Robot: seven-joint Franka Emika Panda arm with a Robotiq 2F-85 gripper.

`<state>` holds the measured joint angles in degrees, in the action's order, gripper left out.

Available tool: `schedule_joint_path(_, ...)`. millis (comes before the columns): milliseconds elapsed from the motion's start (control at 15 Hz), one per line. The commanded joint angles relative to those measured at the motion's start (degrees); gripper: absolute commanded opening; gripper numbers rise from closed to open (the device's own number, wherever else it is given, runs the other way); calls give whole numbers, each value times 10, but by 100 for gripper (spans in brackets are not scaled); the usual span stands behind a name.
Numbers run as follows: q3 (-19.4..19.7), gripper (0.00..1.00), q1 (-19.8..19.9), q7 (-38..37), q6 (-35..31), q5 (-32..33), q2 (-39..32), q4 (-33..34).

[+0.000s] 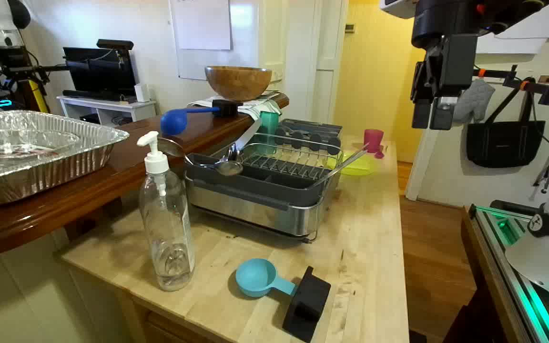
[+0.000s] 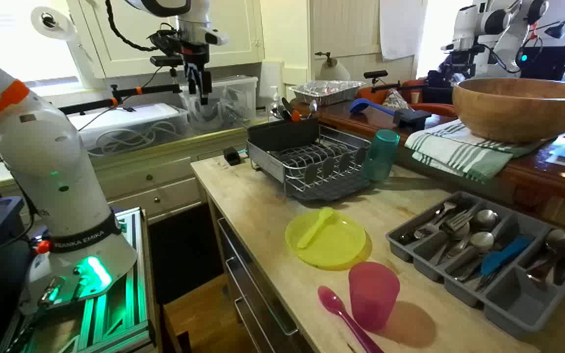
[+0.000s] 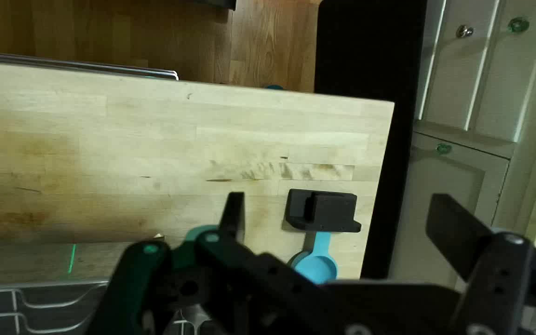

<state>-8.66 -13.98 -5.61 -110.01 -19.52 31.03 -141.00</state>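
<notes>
Blue scoop [image 3: 317, 269], with black block [image 3: 335, 211] at its handle end, lies on the wooden counter [image 3: 133, 153], lower right of centre in the wrist view. Gripper [image 3: 338, 202]: fingers wide apart, well above the counter. In an exterior view, pump bottle [image 1: 166, 228] stands lower left, dish rack [image 1: 250, 212] at centre. In an exterior view, cutlery tray [image 2: 520, 300] lies lower right, pink cup [image 2: 374, 296] to its left.

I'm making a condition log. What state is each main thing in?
Fingers: open, holding nothing
Light-blue scoop: empty, attached to black block
Pump bottle: upright, clear liquid low inside
Wooden bowl: upright
Cutlery tray: uncovered, partly filled with cutlery
Yellow plate: bearing yellow utensil
Pink cup: standing
Cream drawers: shut
</notes>
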Motion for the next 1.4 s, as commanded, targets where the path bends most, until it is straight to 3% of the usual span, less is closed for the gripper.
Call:
schedule_joint_path(0, -5, 100, 7, 3, 2, -3, 0, 1)
schedule_joint_path(467, -5, 100, 7, 3, 2, -3, 0, 1)
schedule_joint_path(867, 9, 100, 92, -58, -35, 76, 3, -41)
schedule_joint_path(1333, 87, 100, 197, -40, -135, 155, -33, -78)
